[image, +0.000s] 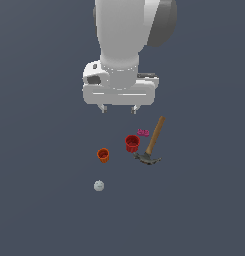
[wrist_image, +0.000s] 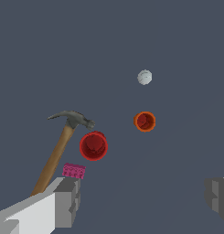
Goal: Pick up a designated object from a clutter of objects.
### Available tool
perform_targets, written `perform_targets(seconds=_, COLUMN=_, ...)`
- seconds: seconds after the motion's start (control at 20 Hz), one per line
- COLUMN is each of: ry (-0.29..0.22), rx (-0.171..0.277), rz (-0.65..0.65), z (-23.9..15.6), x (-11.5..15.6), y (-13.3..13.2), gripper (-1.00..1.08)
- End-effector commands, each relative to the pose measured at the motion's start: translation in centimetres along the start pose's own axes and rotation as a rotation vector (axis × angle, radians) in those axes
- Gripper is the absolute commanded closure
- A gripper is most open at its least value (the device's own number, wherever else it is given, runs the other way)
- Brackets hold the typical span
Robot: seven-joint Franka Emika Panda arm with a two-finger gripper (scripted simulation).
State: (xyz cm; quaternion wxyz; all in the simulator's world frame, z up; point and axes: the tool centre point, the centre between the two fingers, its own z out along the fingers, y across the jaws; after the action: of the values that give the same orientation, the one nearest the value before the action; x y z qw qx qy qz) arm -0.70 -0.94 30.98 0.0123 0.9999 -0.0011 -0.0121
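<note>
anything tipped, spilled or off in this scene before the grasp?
Nothing stands out. The red cup and orange cup both stand upright, mouths up and empty. The hammer lies flat beside the red cup, a pink piece near its handle, the ball off alone. The pincer hangs open above, holding nothing.

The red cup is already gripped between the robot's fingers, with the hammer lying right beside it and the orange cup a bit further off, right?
Not quite. The red cup is not gripped: the exterior view shows the gripper hanging open above it, holding nothing. The rest holds: the hammer lies right beside it and the orange cup sits further off.
</note>
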Motion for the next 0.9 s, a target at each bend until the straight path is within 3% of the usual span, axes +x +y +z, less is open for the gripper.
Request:
perform_targets(seconds=0.0, ry=0.0, rx=0.0, rz=0.0, z=0.0, x=0.0, y=0.0, gripper=-0.92)
perform_targets(seconds=0.45, ry=-0.05, rx=-0.004, rz=-0.009, z=1.7, x=-0.6, y=1.4, gripper=-0.92)
perform_targets(seconds=0.85, ry=-0.046, rx=-0.004, rz=-0.027, z=2.6, x=-0.5, y=1.0, gripper=-0.92)
